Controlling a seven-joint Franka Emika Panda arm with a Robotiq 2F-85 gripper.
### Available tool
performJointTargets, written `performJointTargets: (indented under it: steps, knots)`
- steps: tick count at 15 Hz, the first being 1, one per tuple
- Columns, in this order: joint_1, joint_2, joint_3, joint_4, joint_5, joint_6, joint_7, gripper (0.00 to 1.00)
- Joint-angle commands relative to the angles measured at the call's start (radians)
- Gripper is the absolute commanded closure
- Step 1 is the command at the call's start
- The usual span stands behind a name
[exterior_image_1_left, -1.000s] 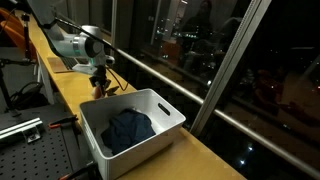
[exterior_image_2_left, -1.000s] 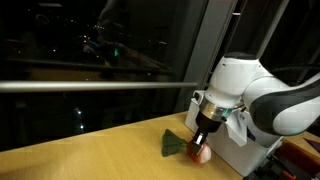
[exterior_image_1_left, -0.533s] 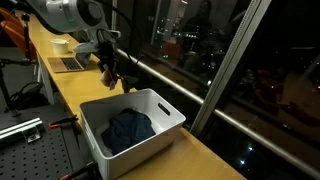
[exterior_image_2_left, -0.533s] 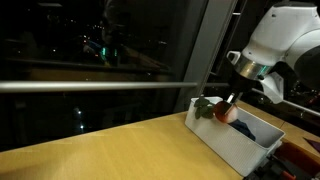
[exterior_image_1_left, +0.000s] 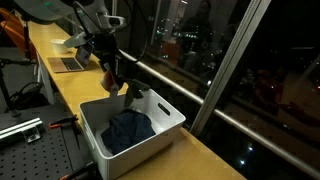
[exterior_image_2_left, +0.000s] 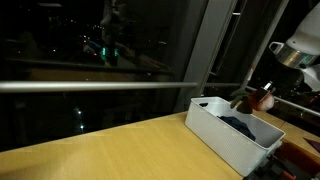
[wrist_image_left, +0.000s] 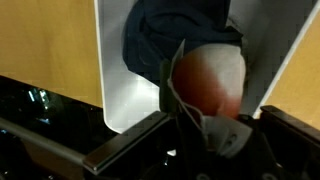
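In an exterior view the gripper (exterior_image_1_left: 110, 78) hangs above the far end of the white bin (exterior_image_1_left: 168, 110), its fingers pinched on a red round object (exterior_image_1_left: 113, 88), and only that pinch keeps the object clear of the rim. A laptop (exterior_image_1_left: 64, 63) sits farther along the wooden counter (exterior_image_1_left: 205, 152). In an exterior view the object (exterior_image_2_left: 265, 99) shows just over the bin's (exterior_image_2_left: 222, 138) back edge, against a dark window (exterior_image_2_left: 100, 50) (city lights outside). The wrist view looks down past the object (wrist_image_left: 212, 80) and its green flap (wrist_image_left: 174, 92) onto blue cloth (wrist_image_left: 170, 35) bunched in the bin.
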Motion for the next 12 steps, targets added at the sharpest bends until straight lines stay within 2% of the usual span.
performJointTargets:
  steps: [1, 2, 3, 5, 12]
  knots:
    - [-0.073, -0.063, 0.034, -0.063, -0.004, 0.023, -0.013, 0.97]
    - [-0.084, -0.065, 0.038, -0.071, -0.002, 0.027, -0.011, 0.97]
    - [-0.093, -0.067, 0.040, -0.079, 0.003, 0.031, -0.011, 0.64]
    - [-0.104, -0.068, 0.047, -0.091, 0.003, 0.041, -0.012, 0.56]
    - [-0.107, -0.057, 0.088, -0.104, 0.001, 0.069, 0.003, 0.05]
